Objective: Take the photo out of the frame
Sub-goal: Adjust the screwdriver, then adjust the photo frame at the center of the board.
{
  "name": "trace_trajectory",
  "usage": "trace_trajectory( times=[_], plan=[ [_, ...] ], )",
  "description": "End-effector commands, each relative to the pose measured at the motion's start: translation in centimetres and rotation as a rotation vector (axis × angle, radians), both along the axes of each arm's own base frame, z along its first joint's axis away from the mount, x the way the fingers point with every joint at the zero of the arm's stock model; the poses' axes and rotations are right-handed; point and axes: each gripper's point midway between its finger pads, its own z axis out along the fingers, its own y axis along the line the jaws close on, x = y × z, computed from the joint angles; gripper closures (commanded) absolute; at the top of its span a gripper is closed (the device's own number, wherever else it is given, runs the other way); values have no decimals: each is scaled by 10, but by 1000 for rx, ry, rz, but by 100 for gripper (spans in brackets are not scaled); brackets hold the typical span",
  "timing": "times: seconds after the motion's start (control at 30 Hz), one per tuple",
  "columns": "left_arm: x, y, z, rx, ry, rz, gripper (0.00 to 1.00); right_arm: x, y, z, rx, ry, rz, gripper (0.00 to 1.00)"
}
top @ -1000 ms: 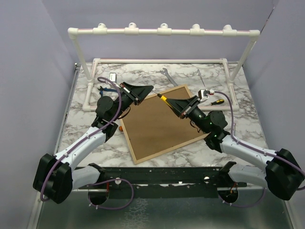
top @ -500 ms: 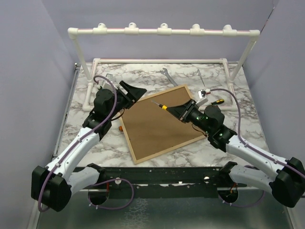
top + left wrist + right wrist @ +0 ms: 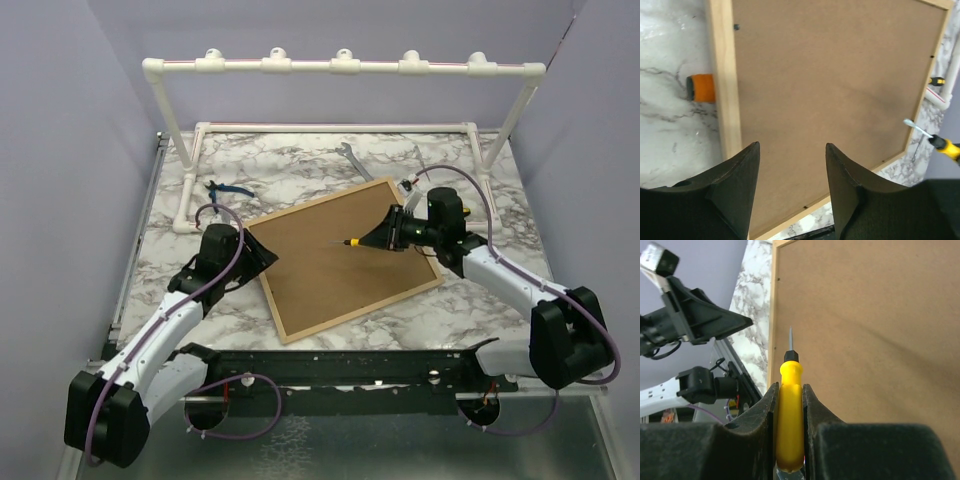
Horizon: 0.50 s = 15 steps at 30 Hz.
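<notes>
Left tool (image 3: 792,186): jaws apart, nothing between them, over frame (image 3: 320,270) at its 9 o'clock edge.
Right tool (image 3: 790,390): clamped on yellow-handled screwdriver (image 3: 790,420), tip toward 9 o'clock, above frame's 2 o'clock area. I cannot tell whether tip touches.
Frame: face down, brown back up, skewed, at table (image 3: 400,320) centre.
Orange item (image 3: 702,87): against frame's edging.
White pipe rack (image 3: 340,67): table's 12 o'clock.

The frame (image 3: 335,260) has a matt brown fibreboard back edged in smooth pale wood. The counter (image 3: 300,165) looks like polished marble. The screwdriver (image 3: 790,410) has a glossy yellow plastic handle and a metal shaft.
</notes>
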Motion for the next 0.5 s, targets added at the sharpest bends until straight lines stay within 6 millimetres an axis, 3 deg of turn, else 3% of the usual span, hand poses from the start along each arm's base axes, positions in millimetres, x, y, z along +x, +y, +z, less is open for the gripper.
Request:
trace_trajectory(
  times=[0.0, 0.2, 0.3, 0.47],
  plan=[
    [-14, 21, -17, 77, 57, 61, 45, -5, 9, 19, 57, -39, 127, 99],
    [-32, 38, -37, 139, 140, 120, 45, -5, 8, 14, 69, -23, 135, 100],
    [-38, 40, -50, 149, 180, 125, 46, -6, 9, 12, 73, -16, 145, 99],
    [-36, 36, -55, 164, 183, 110, 49, -7, 8, 12, 75, -18, 153, 99]
  ],
)
